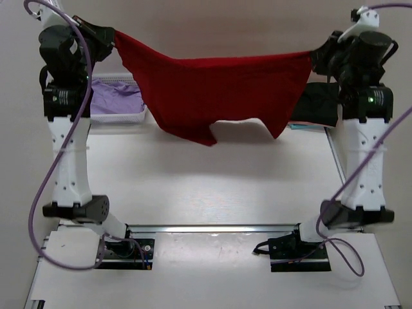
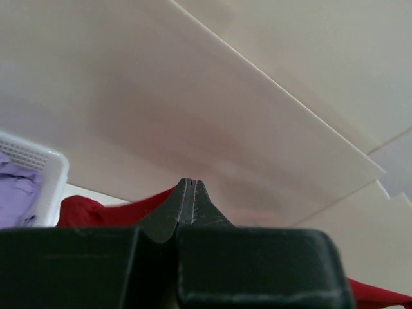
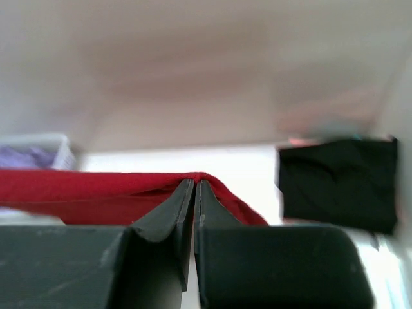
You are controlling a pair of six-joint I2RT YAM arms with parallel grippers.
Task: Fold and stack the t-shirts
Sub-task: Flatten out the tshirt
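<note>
A deep red t-shirt (image 1: 212, 90) hangs stretched in the air between my two grippers, well above the table. My left gripper (image 1: 114, 37) is shut on its left top corner; in the left wrist view (image 2: 188, 182) red cloth (image 2: 96, 211) trails off below the closed tips. My right gripper (image 1: 313, 55) is shut on the right top corner; the right wrist view (image 3: 195, 183) shows the red cloth (image 3: 77, 193) pinched at the tips. A folded black t-shirt (image 1: 320, 104) lies at the back right. A lavender t-shirt (image 1: 116, 98) lies in the basket.
A white lattice basket (image 1: 122, 117) stands at the back left, behind the left arm. A pink and teal edge (image 1: 308, 127) shows under the black shirt. The table's right edge (image 1: 335, 158) runs beside the right arm.
</note>
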